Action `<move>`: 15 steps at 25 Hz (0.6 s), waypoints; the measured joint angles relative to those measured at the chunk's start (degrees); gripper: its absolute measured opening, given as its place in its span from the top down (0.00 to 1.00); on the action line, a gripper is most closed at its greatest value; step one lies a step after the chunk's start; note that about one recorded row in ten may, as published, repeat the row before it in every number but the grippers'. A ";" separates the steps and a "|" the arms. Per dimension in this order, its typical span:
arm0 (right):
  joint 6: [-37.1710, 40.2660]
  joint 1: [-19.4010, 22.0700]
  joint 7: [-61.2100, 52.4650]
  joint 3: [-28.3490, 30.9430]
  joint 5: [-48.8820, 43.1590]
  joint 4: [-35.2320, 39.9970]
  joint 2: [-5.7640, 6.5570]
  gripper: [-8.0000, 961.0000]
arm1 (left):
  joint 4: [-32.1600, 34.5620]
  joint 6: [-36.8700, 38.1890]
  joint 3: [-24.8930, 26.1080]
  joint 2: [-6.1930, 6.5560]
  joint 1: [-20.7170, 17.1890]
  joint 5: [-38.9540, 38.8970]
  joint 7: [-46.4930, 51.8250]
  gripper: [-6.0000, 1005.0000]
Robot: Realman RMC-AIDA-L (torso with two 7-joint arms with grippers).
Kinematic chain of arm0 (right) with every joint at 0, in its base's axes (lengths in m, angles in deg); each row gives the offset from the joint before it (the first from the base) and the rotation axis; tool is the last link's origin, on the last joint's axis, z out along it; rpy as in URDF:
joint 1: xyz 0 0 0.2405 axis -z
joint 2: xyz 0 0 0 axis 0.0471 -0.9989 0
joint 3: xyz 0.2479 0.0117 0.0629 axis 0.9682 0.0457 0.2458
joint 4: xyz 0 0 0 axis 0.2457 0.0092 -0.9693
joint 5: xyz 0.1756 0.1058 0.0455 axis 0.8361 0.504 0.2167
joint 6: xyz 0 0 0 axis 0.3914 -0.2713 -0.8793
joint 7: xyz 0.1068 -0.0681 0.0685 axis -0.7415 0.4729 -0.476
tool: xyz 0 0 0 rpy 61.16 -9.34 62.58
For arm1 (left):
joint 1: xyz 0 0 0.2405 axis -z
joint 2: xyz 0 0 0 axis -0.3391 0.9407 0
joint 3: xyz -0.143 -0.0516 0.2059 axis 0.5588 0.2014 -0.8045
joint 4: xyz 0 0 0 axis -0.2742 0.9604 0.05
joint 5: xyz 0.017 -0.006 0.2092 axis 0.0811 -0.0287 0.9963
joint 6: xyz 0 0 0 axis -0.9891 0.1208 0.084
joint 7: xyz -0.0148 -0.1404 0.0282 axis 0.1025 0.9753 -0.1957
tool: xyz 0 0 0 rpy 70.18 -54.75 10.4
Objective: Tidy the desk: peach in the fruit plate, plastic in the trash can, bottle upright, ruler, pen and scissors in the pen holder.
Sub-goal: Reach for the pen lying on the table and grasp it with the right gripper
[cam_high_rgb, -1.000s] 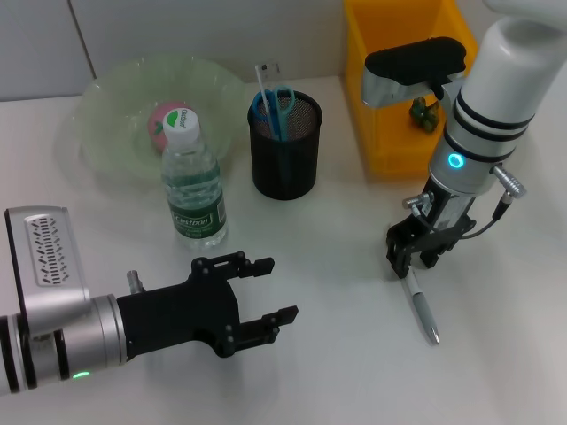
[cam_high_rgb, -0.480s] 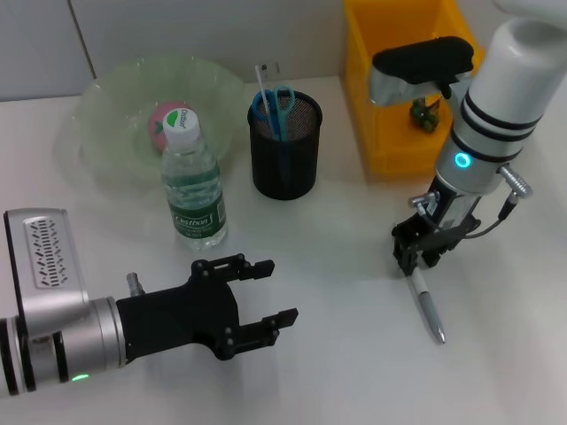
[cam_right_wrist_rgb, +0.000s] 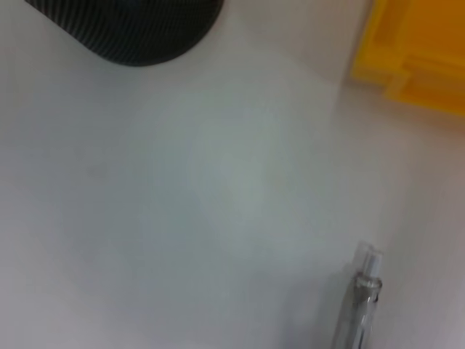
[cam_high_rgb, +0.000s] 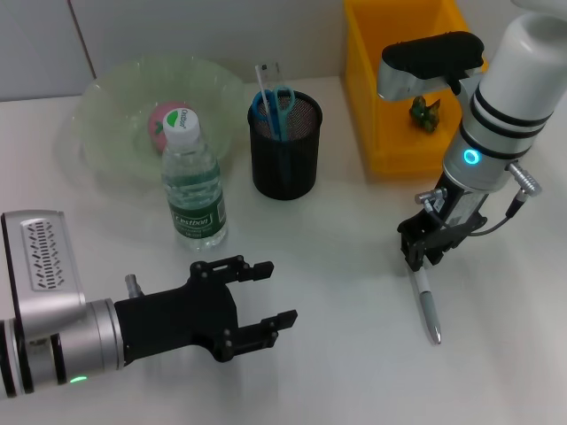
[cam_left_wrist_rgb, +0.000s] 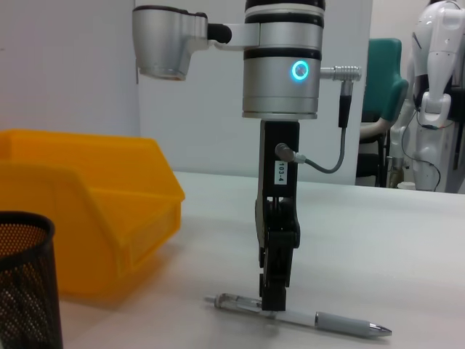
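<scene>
Nearing the end: peach (cam_high_rgb: pixel 165 117) sitting in the fruit plate (cam_high_rgb: pixel 106 146), bottle (cam_high_rgb: pixel 192 184) standing upright at 9 o'clock of the pen holder (cam_high_rgb: pixel 284 155), scissors (cam_high_rgb: pixel 275 104) and ruler (cam_high_rgb: pixel 264 74) standing inside. Remaining: pen (cam_high_rgb: pixel 424 303) lying on the desk (cam_high_rgb: pixel 337 354) at 4 o'clock of the holder. Right gripper (cam_high_rgb: pixel 423 257) pinching narrowly over the pen's top end, grip unconfirmed. Left gripper (cam_high_rgb: pixel 266 308) hovering spread wide at 7 o'clock.

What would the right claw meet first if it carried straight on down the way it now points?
Probably the pen lying on the table: the right claw points down at the pen's upper end, its tips at or just above the barrel; contact is unclear.
</scene>
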 joint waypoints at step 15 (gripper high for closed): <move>-0.65 -0.66 0.00 -1.72 0.01 -1.84 0.00 0.92 | -0.13 0.04 0.00 0.00 0.28 0.04 -0.06 0.33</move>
